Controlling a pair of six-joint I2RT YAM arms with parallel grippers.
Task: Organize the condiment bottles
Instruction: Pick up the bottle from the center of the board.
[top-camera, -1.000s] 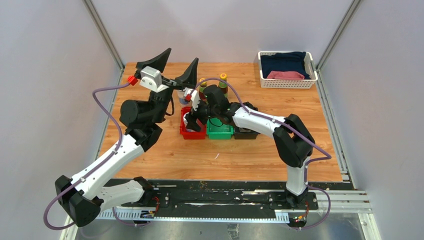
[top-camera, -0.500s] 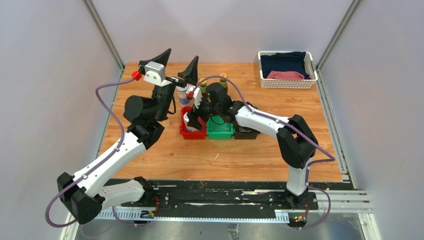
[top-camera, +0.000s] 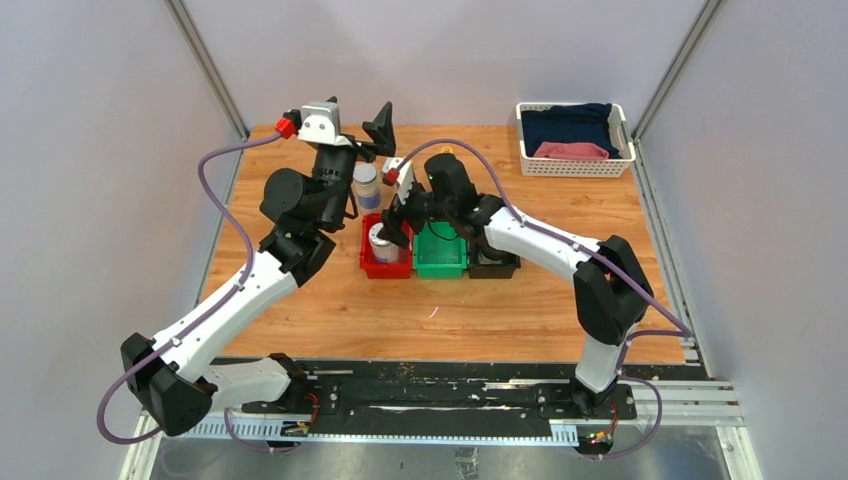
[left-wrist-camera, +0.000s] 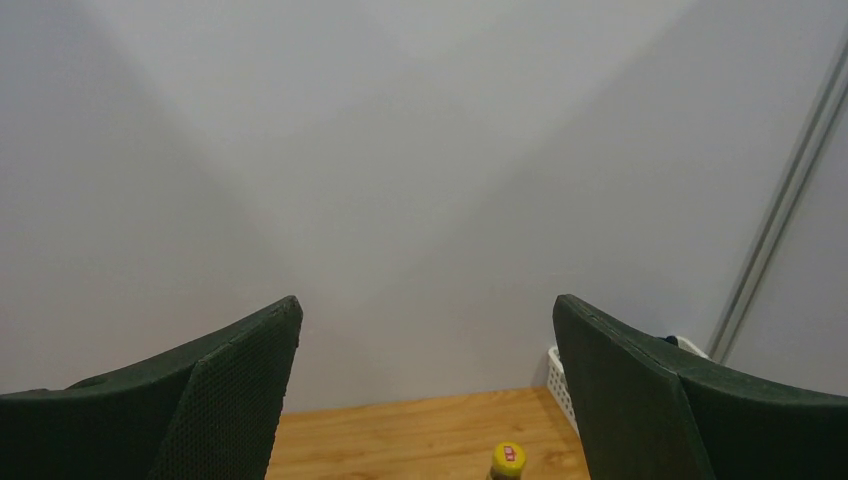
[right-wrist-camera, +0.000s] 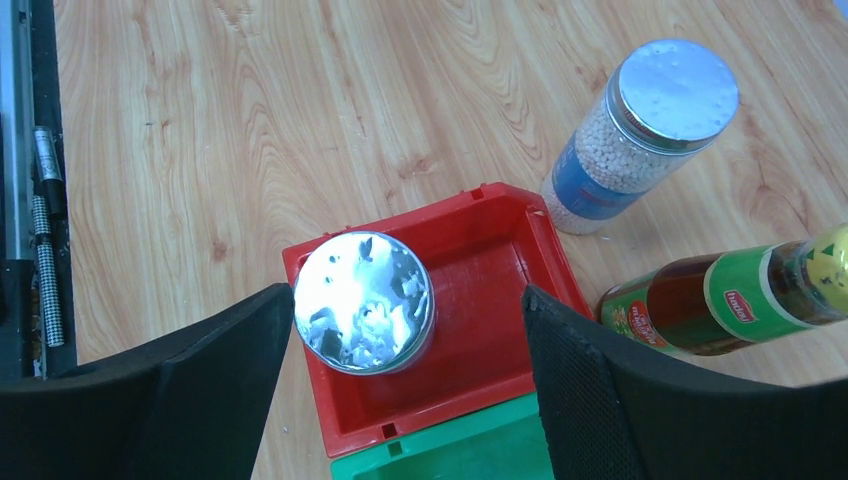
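Fingers (right-wrist-camera: 640, 400) apart, the right gripper (right-wrist-camera: 408, 300) now hangs higher over the jar (right-wrist-camera: 363, 302) in the red bin (right-wrist-camera: 490, 330); the left gripper (left-wrist-camera: 425, 315) gapes, slightly lowered.

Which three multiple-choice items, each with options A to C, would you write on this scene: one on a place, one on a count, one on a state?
1. Where does the silver-lidded jar below the right fingers stand?
A. in the red bin
B. in the green bin
C. in the white basket

2. How many plastic bins stand in the row?
A. two
B. three
C. five

3. How are the left fingers?
A. shut on a bottle
B. open and empty
C. shut and empty

Key: 1 A, red walls surround the jar. 2 B, the red bin, green bin and black bin stand side by side. 3 B, they stand wide apart, gripping nothing.
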